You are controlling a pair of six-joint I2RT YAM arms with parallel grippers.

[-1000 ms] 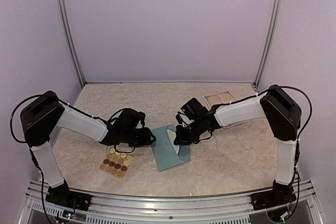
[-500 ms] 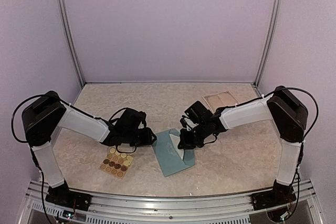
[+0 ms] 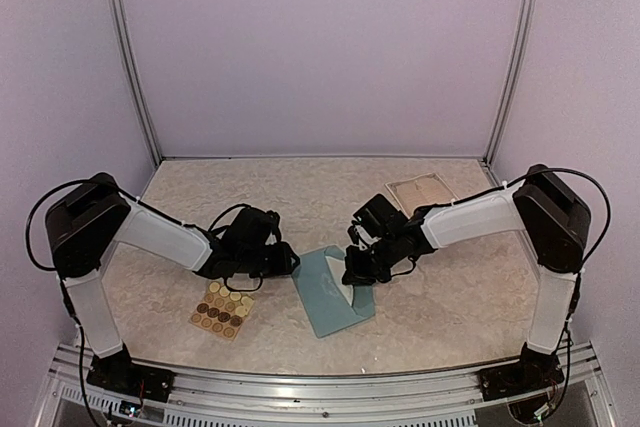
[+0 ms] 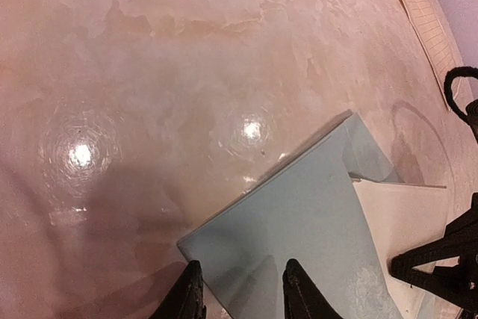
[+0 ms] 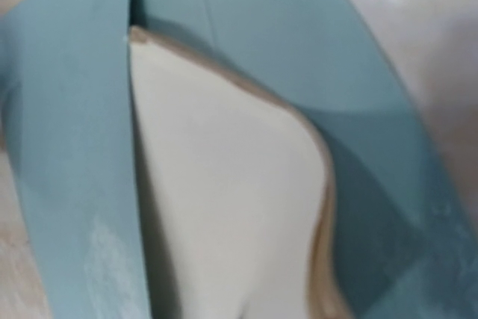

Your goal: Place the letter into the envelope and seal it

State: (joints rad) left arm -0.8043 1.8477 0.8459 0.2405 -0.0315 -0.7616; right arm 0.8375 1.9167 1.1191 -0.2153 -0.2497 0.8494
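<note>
Teal paper marks the envelope (image 3: 325, 302), which lies at an angle near the middle of the tabletop (image 3: 300, 197), between your two arms. Your left gripper (image 4: 240, 289) sits at its left corner with the fingers (image 4: 190, 296) spread partway, and the corner lies just past the tip of the left finger. You cannot tell from the left wrist view whether either finger touches the paper. Your right gripper (image 3: 352, 275) is low over the envelope's right side with its fingers pressed together, right at the cream letter (image 5: 224, 207). Whether the letter is caught between them does not show. In the right wrist view, the letter sits partly inside the envelope's open mouth, with teal paper on both sides of it and its near part still outside. A tan sticker sheet (image 3: 224, 309) lies near your left arm, apart from the envelope. A cream sheet (image 3: 422, 189) rests at the back right corner.
</note>
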